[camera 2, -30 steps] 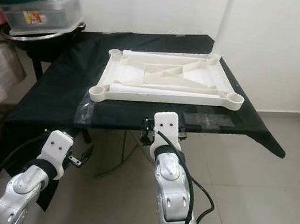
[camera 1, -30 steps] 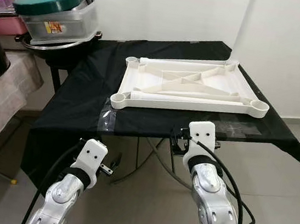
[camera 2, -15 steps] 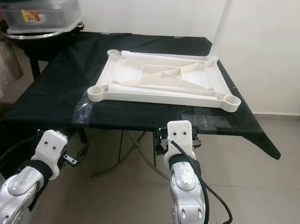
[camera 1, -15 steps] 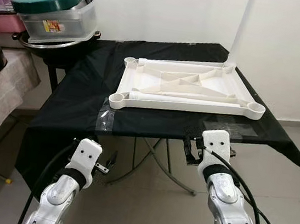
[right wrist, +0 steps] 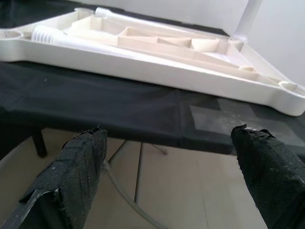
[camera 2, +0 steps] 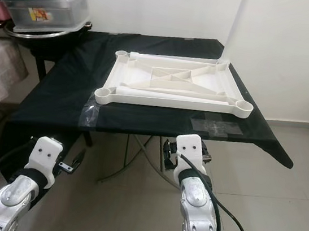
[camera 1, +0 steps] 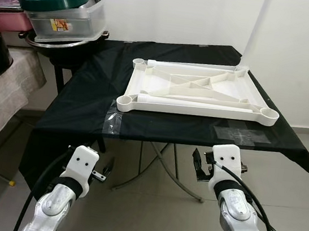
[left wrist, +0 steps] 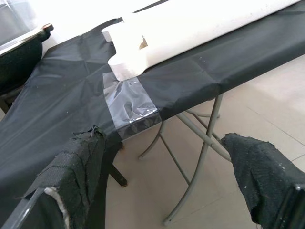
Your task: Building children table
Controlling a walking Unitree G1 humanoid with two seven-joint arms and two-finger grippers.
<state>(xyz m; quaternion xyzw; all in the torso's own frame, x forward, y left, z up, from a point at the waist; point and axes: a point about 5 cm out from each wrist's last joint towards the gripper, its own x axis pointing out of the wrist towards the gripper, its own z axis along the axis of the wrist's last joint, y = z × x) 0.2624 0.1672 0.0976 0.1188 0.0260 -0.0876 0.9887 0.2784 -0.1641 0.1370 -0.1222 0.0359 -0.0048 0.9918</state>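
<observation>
White tabletop (camera 1: 194, 92) lies inverted on black-clothed table (camera 1: 87, 104). Left gripper (left wrist: 167, 191) and right gripper (right wrist: 171, 183), jaws wide, hang below its edge. Lidded container (camera 1: 62, 15) stands left.

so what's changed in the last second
Both arms have dropped back from the black-covered table: the right pincer, earlier at the table's front edge, now hangs open below it, and the left pincer sits no lower than before. The white tabletop lies untouched.
</observation>
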